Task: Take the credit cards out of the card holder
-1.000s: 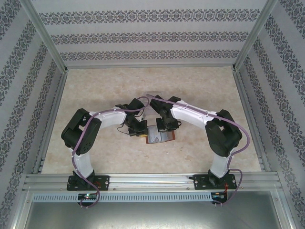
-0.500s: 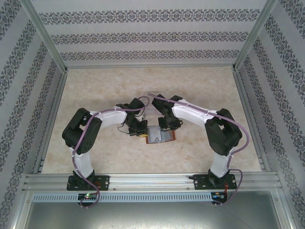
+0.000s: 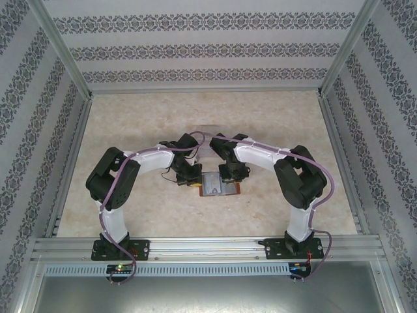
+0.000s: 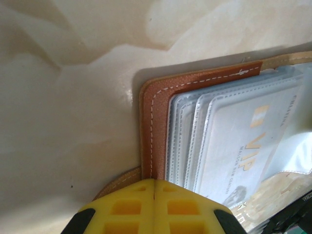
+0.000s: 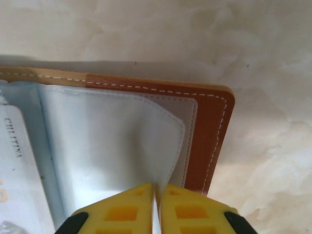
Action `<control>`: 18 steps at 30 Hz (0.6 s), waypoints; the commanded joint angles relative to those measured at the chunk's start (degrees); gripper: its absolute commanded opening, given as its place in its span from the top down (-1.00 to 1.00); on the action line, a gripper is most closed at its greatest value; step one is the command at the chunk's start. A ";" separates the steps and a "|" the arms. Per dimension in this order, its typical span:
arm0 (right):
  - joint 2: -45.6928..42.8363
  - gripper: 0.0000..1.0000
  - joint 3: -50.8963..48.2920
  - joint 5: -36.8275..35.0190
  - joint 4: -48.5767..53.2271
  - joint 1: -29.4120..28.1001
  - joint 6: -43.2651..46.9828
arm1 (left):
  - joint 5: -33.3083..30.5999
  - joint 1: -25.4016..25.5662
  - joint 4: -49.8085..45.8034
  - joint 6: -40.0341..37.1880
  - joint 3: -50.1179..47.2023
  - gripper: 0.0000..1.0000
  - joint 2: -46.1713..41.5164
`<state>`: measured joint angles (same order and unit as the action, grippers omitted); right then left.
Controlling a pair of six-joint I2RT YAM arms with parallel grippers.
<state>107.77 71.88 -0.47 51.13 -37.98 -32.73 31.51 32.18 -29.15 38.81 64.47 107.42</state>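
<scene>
Under both wrists we see a beige marbled table, walled by striped patterned paper inside a metal frame. From above, the wrists hide the fingertips and the far edge of the wallet. In the wrist views the cards run off the picture edges and blur behind clear pockets, so we cannot count them. The wallet lies open and flat between the grippers. The left gripper is fully closed, its tips over the wallet's tan edge, with a VIP card just beyond them; we cannot tell whether it pinches leather. The right gripper is part open around a thin pale sheet rising from the pocket ahead; card or flap, we cannot tell.
</scene>
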 commanded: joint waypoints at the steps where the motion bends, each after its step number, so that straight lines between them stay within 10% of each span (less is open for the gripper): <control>1: 0.78 0.70 -0.84 -2.22 0.74 0.41 0.80 | -2.64 0.43 -1.84 -1.63 0.12 0.93 2.27; 18: -2.85 0.41 -0.06 -4.81 4.05 0.14 0.32 | -3.61 0.42 -3.51 -2.84 0.83 0.93 -0.61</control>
<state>107.39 71.70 -3.66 52.84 -37.98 -32.38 31.29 32.21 -29.61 37.47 64.75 107.42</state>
